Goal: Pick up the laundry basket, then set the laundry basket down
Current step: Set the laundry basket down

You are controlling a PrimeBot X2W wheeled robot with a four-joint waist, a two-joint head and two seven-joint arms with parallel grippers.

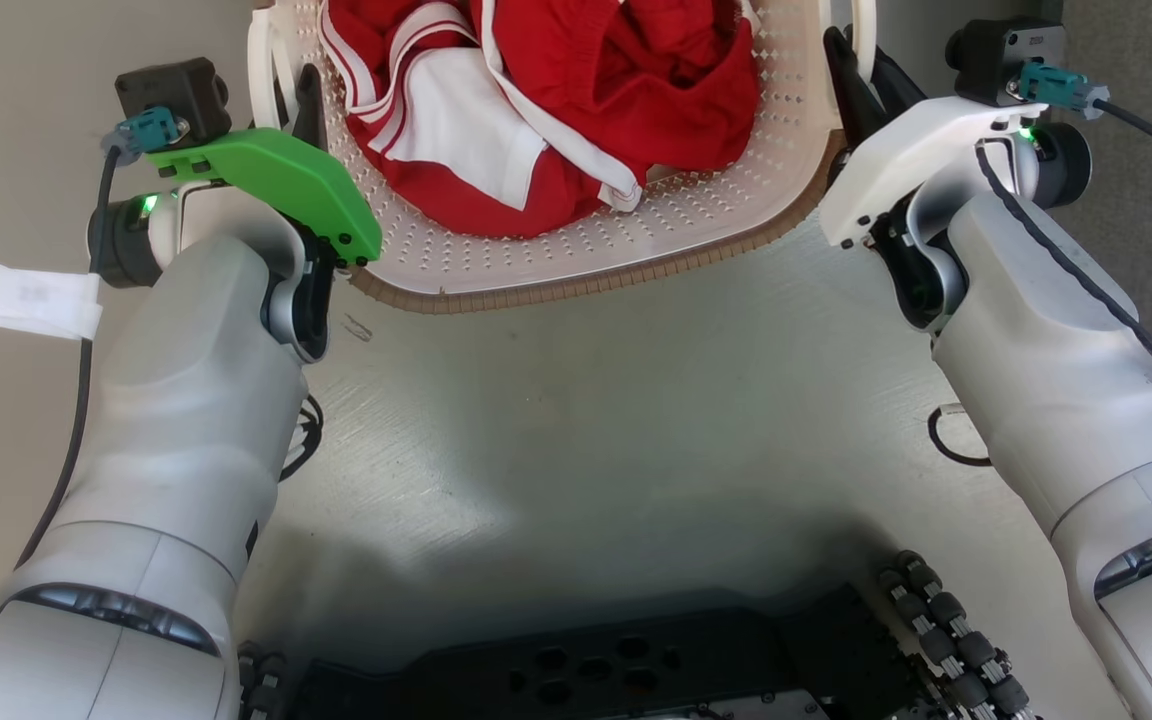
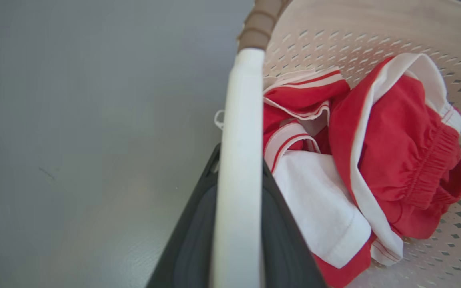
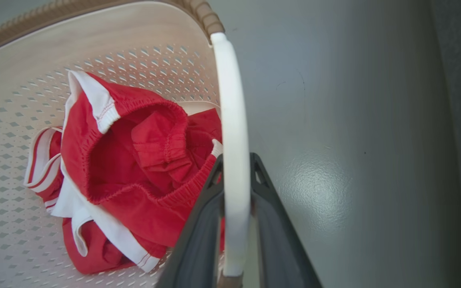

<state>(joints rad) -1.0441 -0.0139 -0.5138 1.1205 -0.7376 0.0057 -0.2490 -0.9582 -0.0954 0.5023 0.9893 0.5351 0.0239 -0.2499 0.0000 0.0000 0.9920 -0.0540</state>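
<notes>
Head view has the laundry basket (image 1: pixel 576 285) between the two arms, its long axis running side to side and red and white clothes (image 1: pixel 556 100) heaped inside. The left end effector (image 1: pixel 308 100) is closed around the left white handle (image 2: pixel 240 120), a dark finger on each side of it; the right end effector (image 1: pixel 851 75) grips the right handle (image 3: pixel 232 100) the same way. Whether the basket sits on the grey floor (image 1: pixel 586 420) or hangs above it, I cannot tell. Both arms are equally near, so the next move likely needs them level together

Cream perforated laundry basket (image 1: pixel 586 255), brown woven-look rim, sits upright
</notes>
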